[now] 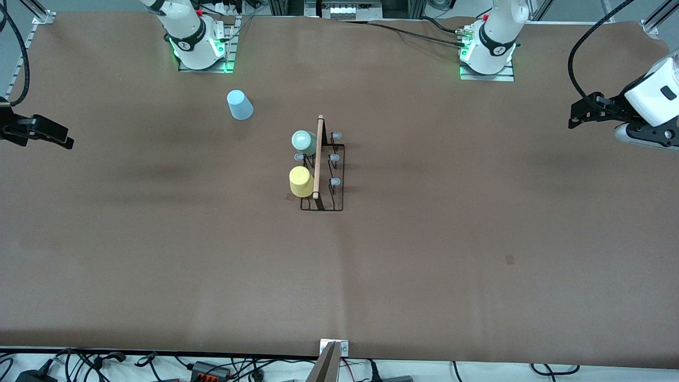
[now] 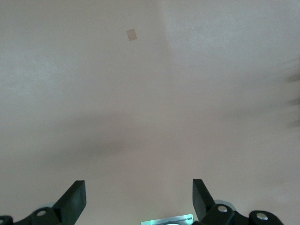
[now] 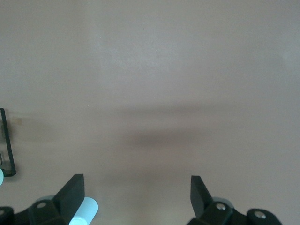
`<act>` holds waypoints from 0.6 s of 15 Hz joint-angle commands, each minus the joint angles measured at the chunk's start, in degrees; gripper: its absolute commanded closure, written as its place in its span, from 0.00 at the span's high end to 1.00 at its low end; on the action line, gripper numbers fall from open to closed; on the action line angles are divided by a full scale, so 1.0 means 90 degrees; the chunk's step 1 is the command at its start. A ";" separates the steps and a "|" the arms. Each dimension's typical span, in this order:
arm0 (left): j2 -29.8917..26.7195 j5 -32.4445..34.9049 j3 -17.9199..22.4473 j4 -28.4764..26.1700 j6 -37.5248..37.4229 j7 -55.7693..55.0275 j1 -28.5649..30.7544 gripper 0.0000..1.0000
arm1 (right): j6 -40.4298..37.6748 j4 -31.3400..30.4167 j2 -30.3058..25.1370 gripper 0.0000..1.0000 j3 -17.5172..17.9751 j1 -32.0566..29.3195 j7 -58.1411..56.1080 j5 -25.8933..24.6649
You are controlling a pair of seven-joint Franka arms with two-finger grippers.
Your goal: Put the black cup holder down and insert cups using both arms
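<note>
The black cup holder [image 1: 318, 164] stands mid-table, its wooden rod pointing toward the arms' bases. On the pegs of its side toward the right arm's end sit a mint green cup [image 1: 303, 142] and a yellow cup [image 1: 301, 181], both mouth-down. A light blue cup [image 1: 240, 104] stands mouth-down on the table, farther from the front camera and toward the right arm's base. It also shows in the right wrist view as the blue cup [image 3: 84, 212], beside a corner of the holder [image 3: 7, 145]. My right gripper [image 1: 42, 132] [image 3: 136, 197] hangs open and empty over its end of the table. My left gripper [image 1: 581, 114] [image 2: 139, 199] hangs open and empty over the other end.
The brown table cover [image 1: 212, 265] spreads wide around the holder. A small dark patch [image 1: 510, 259] [image 2: 131, 34] marks it toward the left arm's end. Cables and a bracket [image 1: 333, 347] line the edge nearest the front camera.
</note>
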 commanded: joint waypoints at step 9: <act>-0.0048 0.0044 -0.0026 0.0020 -0.0053 0.0089 0.0030 1.00 | -0.0152 0.0147 -0.0069 1.00 -0.0029 0.0027 0.0031 0.0004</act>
